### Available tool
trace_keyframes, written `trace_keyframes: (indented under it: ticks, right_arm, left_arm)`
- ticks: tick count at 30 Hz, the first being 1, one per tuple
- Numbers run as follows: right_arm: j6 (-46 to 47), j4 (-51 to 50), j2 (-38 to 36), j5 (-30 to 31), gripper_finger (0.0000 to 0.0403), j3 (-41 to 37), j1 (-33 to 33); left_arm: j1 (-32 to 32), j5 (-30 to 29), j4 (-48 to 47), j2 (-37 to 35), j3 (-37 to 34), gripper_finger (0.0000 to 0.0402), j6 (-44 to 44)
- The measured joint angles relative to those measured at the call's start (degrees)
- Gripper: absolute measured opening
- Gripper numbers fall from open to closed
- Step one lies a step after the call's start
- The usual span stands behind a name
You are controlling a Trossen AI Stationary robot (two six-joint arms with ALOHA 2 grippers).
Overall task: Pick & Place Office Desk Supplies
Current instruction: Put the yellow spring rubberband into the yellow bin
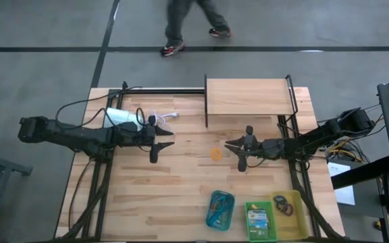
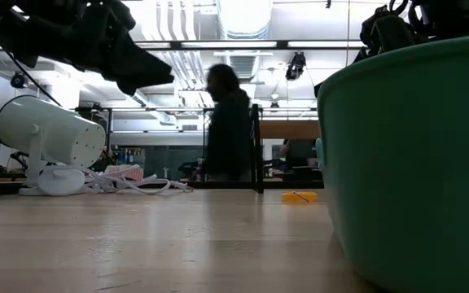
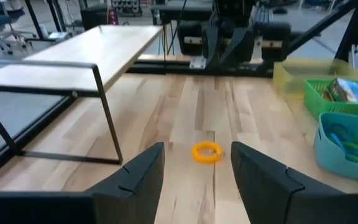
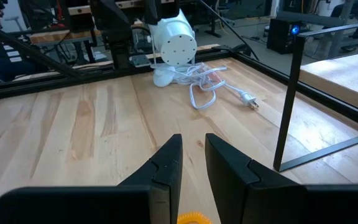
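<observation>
The desk is a pale wooden butcher-block top with visible grain and plank seams. Near its middle, slightly toward the back edge, an orange loop lies flat on the wood; its rim looks ridged in the left wrist view. It sits between the two grippers and touches neither.

The left gripper hangs above the desk left of centre, its two dark, angular fingers spread apart and grasping nothing; through that gap the loop is framed on the wood. The right gripper hangs just right of the loop, its fingers set close together with a narrow gap and nothing between them; the loop's edge shows just below the fingertips in its wrist view.

At the back left stands a white cylindrical lamp with a perforated face, its white cord coiled loosely beside it and ending in a plug. A wooden shelf on a thin black metal frame occupies the back right.

Along the front edge, right of centre, three plastic trays stand side by side: a rounded teal tray holding blue loops, a slotted green tray holding a crayon box, and a translucent yellow tray holding dark loops.

A person's legs show on the floor beyond the back edge.
</observation>
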Motion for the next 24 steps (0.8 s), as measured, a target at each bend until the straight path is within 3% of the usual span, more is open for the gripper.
trace_keyframes:
  ticks: [24]
  right_arm:
    - [4.3, 0.0, 0.0, -0.5, 0.0068, 0.2, 0.0]
  left_arm:
    - [0.0, 0.0, -11.3, 0.0, 0.0, 0.0189, 0.0]
